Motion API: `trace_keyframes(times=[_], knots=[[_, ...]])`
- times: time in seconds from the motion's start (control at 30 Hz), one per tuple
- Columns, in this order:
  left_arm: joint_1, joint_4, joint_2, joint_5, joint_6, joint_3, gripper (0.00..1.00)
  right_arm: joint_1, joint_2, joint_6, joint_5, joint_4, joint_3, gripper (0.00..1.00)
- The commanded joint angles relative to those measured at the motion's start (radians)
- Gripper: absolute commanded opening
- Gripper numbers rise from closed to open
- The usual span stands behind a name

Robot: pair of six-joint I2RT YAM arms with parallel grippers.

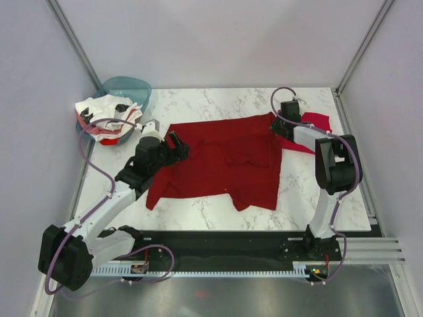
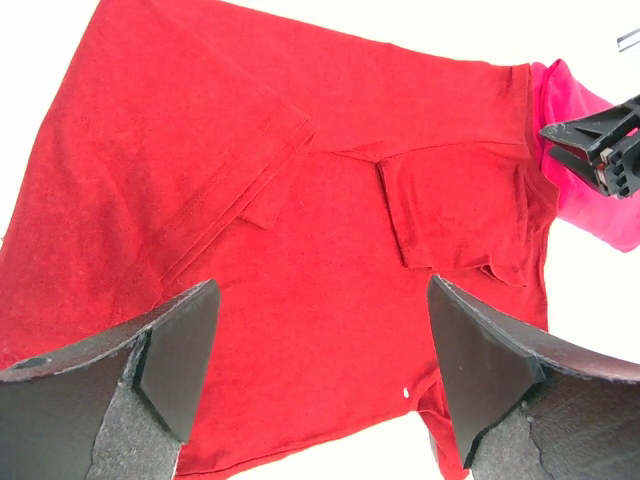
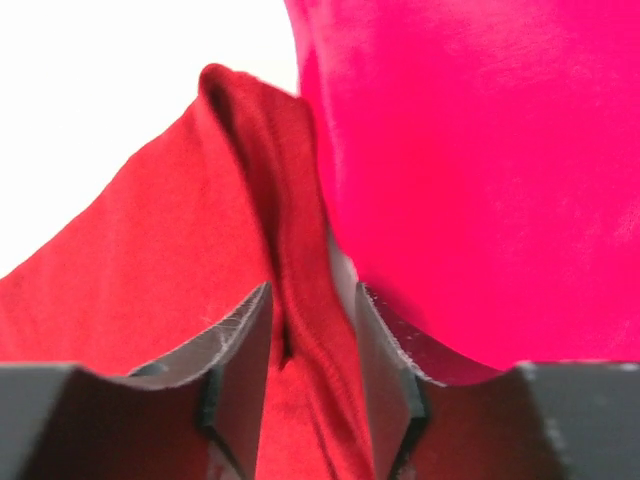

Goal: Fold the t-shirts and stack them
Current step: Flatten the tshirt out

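Right end effector (image 3: pixel 313 295) astride maroon t-shirt (image 1: pixel 218 155) edge | left end effector (image 2: pixel 322 290) wide

Teal basin (image 1: pixel 125 86) — marble table (image 1: pixel 198 211)

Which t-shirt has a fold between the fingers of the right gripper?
The dark red t-shirt: its raised fold stands inside the right gripper. The pink t-shirt lies beside it, the white t-shirts far away.
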Motion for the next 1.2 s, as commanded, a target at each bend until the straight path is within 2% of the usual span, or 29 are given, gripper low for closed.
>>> trace_keyframes(times=[0.0, 0.03, 0.3, 0.43, 0.6, 0.67, 0.77, 0.8, 0.93, 1.17], knots=[[-0.001, 0.040, -0.002, 0.006, 0.033, -0.002, 0.92, -0.031, 0.052, 0.038, -0.048, 0.028, 0.016, 0.45], [-0.001, 0.040, 0.000, 0.009, 0.033, -0.002, 0.92, -0.043, 0.061, 0.046, -0.069, 0.023, 0.026, 0.42], [-0.001, 0.034, 0.011, 0.010, 0.035, 0.005, 0.92, -0.086, 0.117, 0.081, -0.056, -0.054, 0.060, 0.38], [-0.001, 0.034, 0.011, 0.010, 0.035, 0.005, 0.92, -0.138, 0.088, 0.105, 0.001, -0.072, 0.028, 0.33], [-0.001, 0.031, 0.014, 0.013, 0.036, 0.008, 0.92, -0.180, 0.026, 0.106, 0.036, -0.072, -0.010, 0.32], [-0.002, 0.031, 0.014, 0.016, 0.036, 0.010, 0.92, -0.175, -0.010, 0.087, 0.041, -0.060, -0.020, 0.37], [-0.001, 0.033, 0.017, 0.036, 0.047, 0.011, 0.93, -0.154, -0.046, 0.043, 0.063, -0.075, -0.010, 0.50], [-0.002, 0.033, 0.015, 0.040, 0.050, 0.011, 0.94, -0.110, -0.056, 0.032, 0.076, -0.077, -0.009, 0.54], [-0.001, 0.034, 0.035, 0.043, 0.062, 0.016, 0.95, -0.062, -0.124, 0.004, 0.147, -0.084, -0.032, 0.56], [-0.002, 0.039, 0.075, 0.114, 0.085, 0.038, 0.94, 0.032, -0.310, -0.034, 0.147, -0.113, -0.113, 0.61]])
